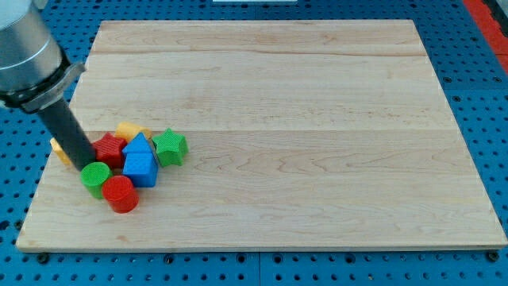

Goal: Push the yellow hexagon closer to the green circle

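The green circle [95,177] lies near the board's lower left. The yellow hexagon [128,130] sits above and right of it, partly hidden behind a red block [110,148] and a blue block [140,160]. My tip [85,167] stands just above and left of the green circle, touching or nearly touching it, with the red block at its right. The dark rod [67,131] slants up to the view's left.
A red circle [120,193] lies below and right of the green circle. A green star-like block [170,147] sits right of the blue block. A yellow-orange block [58,149] peeks out left of the rod, near the wooden board's left edge [48,171].
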You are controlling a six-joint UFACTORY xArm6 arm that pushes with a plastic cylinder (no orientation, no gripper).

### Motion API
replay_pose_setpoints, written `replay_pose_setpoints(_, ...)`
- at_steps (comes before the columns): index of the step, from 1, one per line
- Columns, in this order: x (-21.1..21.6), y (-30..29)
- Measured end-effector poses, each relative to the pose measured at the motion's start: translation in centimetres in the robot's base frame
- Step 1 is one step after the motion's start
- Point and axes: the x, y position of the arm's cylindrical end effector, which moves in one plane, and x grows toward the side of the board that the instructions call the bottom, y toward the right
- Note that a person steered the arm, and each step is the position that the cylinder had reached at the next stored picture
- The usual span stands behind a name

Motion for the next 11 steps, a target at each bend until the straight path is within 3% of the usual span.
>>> replay_pose_setpoints(2, -1.6, -2.8)
replay_pose_setpoints(4, 0.5, 0.2)
replay_pose_setpoints(5, -6.6, -2.2)
replay_pose_setpoints(6, -7.5, -6.2)
replay_pose_setpoints(8, -0.3, -4.7)
replay_pose_setpoints(9, -0.1, -8.1)
replay_pose_setpoints(11, 4.5, -4.7)
